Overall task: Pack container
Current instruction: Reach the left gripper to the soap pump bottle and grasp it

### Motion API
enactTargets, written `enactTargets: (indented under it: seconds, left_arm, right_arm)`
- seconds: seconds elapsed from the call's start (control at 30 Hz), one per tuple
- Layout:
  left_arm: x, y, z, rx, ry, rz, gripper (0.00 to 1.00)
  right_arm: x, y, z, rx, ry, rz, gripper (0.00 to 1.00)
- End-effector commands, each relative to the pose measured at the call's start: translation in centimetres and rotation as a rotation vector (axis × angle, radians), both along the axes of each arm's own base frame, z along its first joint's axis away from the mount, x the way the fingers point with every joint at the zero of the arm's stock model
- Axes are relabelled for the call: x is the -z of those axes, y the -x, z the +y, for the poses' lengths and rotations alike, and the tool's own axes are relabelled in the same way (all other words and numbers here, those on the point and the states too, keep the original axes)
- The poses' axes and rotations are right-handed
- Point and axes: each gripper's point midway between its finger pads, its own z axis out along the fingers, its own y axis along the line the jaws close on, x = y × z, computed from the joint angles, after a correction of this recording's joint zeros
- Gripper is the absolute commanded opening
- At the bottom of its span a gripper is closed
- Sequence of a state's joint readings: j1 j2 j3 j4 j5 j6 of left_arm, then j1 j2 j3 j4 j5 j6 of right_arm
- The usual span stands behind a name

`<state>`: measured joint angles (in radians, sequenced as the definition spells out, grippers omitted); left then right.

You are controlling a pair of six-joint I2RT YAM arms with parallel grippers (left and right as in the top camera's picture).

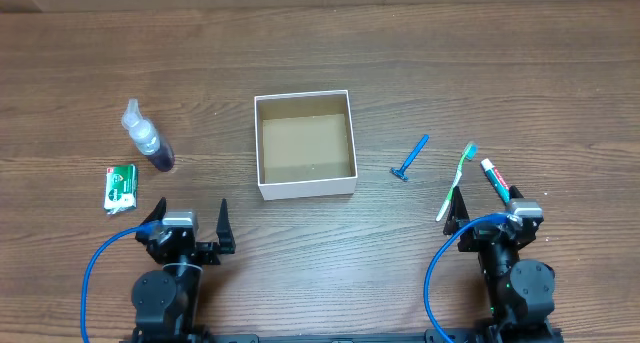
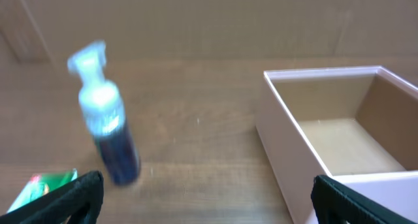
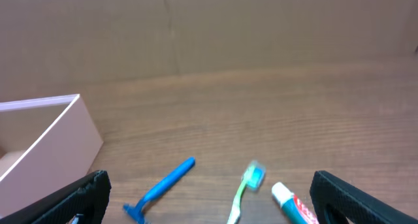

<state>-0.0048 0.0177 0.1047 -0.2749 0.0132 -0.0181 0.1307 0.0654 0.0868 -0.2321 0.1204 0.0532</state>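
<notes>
Overhead: container [image 1: 306, 186] ahead, between both jaws

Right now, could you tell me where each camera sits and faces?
Overhead: above the table, looking straight down; left gripper and right gripper show near the bottom.
Left wrist: on the left arm, facing forward at spray bottle and container; own fingers in bottom corners.
Right wrist: on the right arm, facing razor, toothbrush, toothpaste; fingers likewise.
Shared: both wrist views catch the container.

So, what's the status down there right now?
Left hand open, right hand open. Container empty. Nothing blocks it.
</notes>
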Motion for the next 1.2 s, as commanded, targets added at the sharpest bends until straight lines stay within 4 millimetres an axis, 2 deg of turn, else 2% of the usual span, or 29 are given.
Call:
enactTargets:
  seconds: [0.0,0.1,0.23,0.4,0.5,0.57,0.7,0.8,0.9,1.0,1.17]
  left_arm:
    - [-5.7,1.1,0.7,-0.057,0.095,-0.066,1.00]
    - [-8.1,1.5,1.2,-0.093,0.134,-0.048,1.00]
    - [-10.2,1.3,1.9,-0.141,0.129,0.053,1.00]
    - [-12.2,-0.5,2.3,-0.174,0.108,0.233,1.00]
    - [-12.8,-1.5,2.2,-0.176,0.099,0.372,1.00]
    - [-12.7,-2.0,1.7,-0.157,0.100,0.487,1.00]
    - [-11.0,-1.6,1.6,-0.166,0.085,0.739,1.00]
    - [-9.3,-1.9,1.1,-0.143,0.097,0.837,1.00]
    - [-8.6,-2.6,1.3,-0.169,0.120,0.868,1.00]
    - [-9.9,-3.7,2.7,-0.247,0.187,0.830,1.00]
    - [-13.1,-4.9,7.9,-0.402,0.253,0.748,1.00]
  right_arm:
    - [-4.5,-0.2,0.3,-0.014,-0.048,-0.030,1.00]
    - [-5.6,-1.2,0.6,-0.018,-0.057,0.028,1.00]
    - [-7.1,-3.3,1.0,-0.018,-0.043,0.147,1.00]
    - [-8.1,-6.1,1.9,-0.046,-0.031,0.338,1.00]
    - [-7.9,-7.4,3.1,-0.096,-0.040,0.468,1.00]
    - [-7.3,-8.0,3.9,-0.131,-0.052,0.551,1.00]
    - [-5.7,-8.0,3.8,-0.121,-0.038,0.669,1.00]
    - [-5.5,-8.1,3.8,-0.120,-0.038,0.677,1.00]
    - [-5.5,-8.1,3.8,-0.119,-0.038,0.675,1.00]
    - [-5.3,-7.9,3.4,-0.097,-0.026,0.688,1.00]
    - [-5.2,-7.9,2.8,-0.066,-0.013,0.691,1.00]
